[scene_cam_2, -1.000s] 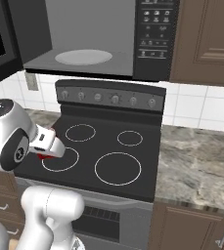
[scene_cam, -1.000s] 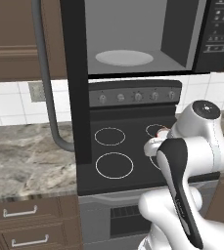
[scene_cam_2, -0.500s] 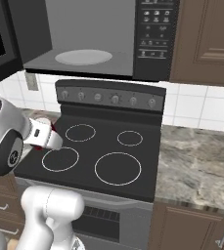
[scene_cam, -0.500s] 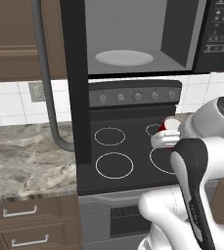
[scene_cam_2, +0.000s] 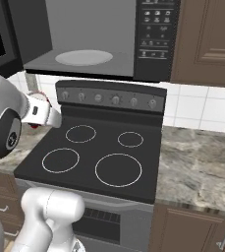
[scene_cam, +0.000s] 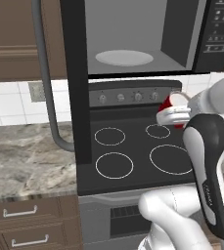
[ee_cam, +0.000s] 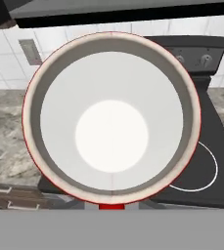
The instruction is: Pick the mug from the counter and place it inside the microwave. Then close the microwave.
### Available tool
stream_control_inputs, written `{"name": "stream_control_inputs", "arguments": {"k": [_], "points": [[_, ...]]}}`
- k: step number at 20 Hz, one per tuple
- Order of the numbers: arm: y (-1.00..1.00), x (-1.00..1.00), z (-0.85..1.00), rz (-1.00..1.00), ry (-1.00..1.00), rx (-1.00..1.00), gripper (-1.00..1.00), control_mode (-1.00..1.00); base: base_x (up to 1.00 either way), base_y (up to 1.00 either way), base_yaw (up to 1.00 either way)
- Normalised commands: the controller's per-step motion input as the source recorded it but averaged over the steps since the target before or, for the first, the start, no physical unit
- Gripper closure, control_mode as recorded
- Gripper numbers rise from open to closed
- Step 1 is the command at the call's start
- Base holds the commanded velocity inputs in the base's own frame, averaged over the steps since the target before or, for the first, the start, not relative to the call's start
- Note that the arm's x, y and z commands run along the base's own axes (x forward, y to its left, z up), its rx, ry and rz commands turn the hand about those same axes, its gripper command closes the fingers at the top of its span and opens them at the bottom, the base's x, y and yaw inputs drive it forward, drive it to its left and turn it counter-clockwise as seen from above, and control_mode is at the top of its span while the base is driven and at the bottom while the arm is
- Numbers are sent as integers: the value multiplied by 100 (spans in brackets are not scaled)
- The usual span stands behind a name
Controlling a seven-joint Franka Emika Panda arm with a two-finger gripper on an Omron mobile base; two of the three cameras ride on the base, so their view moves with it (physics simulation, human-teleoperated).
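Note:
The red mug (scene_cam: 173,101) with its white inside hangs in the air in front of the black stovetop, level with the stove's knob panel. My gripper (scene_cam: 175,115) is shut on it. From the right base the mug (scene_cam_2: 34,125) is mostly hidden behind the white hand, by the stove's left edge. Seen from the hand, the mug's white interior (ee_cam: 111,130) faces the camera. The microwave (scene_cam: 133,34) stands open above, with its white turntable (scene_cam: 124,57) bare; its dark door (scene_cam: 77,73) swings out to the left. The marbled counter (scene_cam: 25,156) lies left of the stove.
The door's long curved grey handle (scene_cam: 46,83) hangs down over the counter at the left. The stove's back panel with knobs (scene_cam_2: 115,99) rises behind the burners. The microwave's button panel (scene_cam_2: 155,34) and brown wall cabinets (scene_cam_2: 207,39) are on the right. More counter (scene_cam_2: 197,162) lies right of the stove.
My gripper has risen with the mug from low in front of the stovetop to the height of the knob panel. The microwave door has not moved.

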Motion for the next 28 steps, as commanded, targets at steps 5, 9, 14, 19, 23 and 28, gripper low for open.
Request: {"name": "stream_control_inputs", "arguments": {"k": [5,9,14,19,23,28], "points": [[0,7,52,0,-8,0,100,-100,0,0,0],[0,1,35,0,-7,0,100,-100,0,0,0],[1,13,44,0,-2,0,100,-100,0,0,0],[0,54,56,0,0,-1,100,-100,0,0,0],[0,67,36,0,0,-4,100,-100,0,0,0],[0,85,3,0,0,-9,100,-100,0,0,0]]}}
